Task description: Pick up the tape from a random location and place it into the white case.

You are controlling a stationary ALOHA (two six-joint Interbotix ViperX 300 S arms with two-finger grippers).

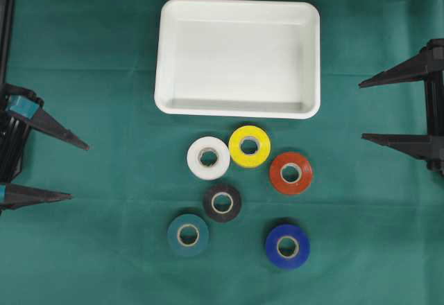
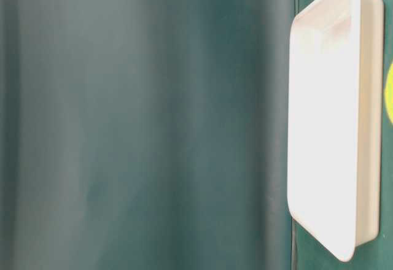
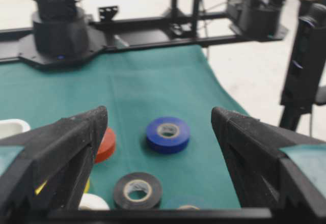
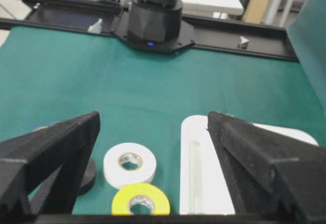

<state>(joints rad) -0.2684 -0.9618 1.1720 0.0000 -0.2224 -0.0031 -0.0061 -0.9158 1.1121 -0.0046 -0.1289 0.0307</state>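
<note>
The white case (image 1: 239,55) lies empty at the back middle of the green cloth. Several tape rolls lie flat in front of it: white (image 1: 208,157), yellow (image 1: 249,145), red (image 1: 291,172), black (image 1: 222,202), teal (image 1: 187,234) and blue (image 1: 287,246). My left gripper (image 1: 80,171) stands open at the left edge, well clear of the rolls; its wrist view looks over the black roll (image 3: 137,190) and the blue roll (image 3: 168,134). Over at the right edge my right gripper (image 1: 361,111) is open too, facing the white roll (image 4: 130,164), the yellow roll (image 4: 141,199) and the case (image 4: 196,163).
The other arm's black base (image 3: 58,28) and frame rails stand beyond the cloth's far edge. The table-level view shows mostly blurred green cloth, with the case (image 2: 353,98) at its right side.
</note>
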